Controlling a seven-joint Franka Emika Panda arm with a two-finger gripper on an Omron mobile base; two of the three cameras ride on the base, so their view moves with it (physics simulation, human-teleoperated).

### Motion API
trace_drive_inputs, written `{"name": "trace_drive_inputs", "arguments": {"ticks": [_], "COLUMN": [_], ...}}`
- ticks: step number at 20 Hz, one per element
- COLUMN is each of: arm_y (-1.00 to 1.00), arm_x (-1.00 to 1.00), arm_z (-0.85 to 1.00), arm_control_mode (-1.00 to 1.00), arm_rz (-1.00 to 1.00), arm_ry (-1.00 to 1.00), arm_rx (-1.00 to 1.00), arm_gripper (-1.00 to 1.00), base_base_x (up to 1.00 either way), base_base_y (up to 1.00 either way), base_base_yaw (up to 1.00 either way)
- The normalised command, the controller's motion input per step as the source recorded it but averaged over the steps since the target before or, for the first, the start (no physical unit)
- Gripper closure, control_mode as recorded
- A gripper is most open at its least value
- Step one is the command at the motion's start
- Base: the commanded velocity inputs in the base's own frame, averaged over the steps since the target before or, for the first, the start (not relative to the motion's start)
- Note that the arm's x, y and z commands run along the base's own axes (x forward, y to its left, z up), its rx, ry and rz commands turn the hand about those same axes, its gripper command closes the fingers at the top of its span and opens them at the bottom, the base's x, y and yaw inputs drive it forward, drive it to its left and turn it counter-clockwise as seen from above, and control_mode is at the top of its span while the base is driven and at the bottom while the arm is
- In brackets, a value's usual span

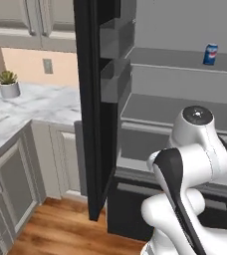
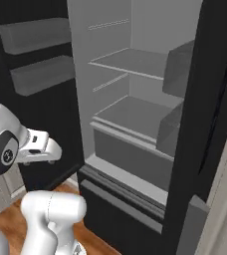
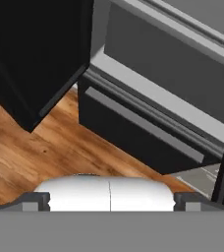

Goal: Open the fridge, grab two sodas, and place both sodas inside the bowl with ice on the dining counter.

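My tool [image 3: 109, 199] hangs spread and empty, aimed down at the fridge [image 1: 93, 124] drawer front. Both doors stand open, the left only partly, so opening is not yet done. The blue soda can [image 1: 210, 54] sits near the upper shelf's right edge, ungrabbed; both sodas remain.

Fridge [image 1: 150, 99] stands open; left door [image 1: 93, 109] swung out toward the camera, two grey door bins [image 1: 116, 60] on its inner face. Blue soda can [image 1: 210, 54] upright on the upper grey shelf [image 1: 175, 60], far right. Lower drawer [image 1: 130, 209] shut. White arm [image 1: 190, 169] in the foreground, lower right. Marble surface [image 1: 31, 107] at left carries a small potted plant [image 1: 8, 83]. Wood floor [image 1: 65, 229] below.
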Motion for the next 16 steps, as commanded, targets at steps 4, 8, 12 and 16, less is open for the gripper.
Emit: {"name": "trace_drive_inputs", "arguments": {"ticks": [4,8,12,16], "arm_y": [0.00,0.00,0.00,0.00], "arm_x": [0.00,0.00,0.00,0.00], "arm_z": [0.00,0.00,0.00,0.00], "arm_control_mode": [1.00,1.00,1.00,1.00], "arm_rz": [0.00,0.00,0.00,0.00], "arm_ry": [0.00,0.00,0.00,0.00], "arm_rx": [0.00,0.00,0.00,0.00], "arm_gripper": [-1.00,-1.00,-1.00,-1.00], "base_base_x": [0.01,0.02,0.23,0.56], "base_base_y": [0.00,0.00,0.00,0.08], "base_base_yaw": [-0.45,-0.46,-0.48,-0.47]}}
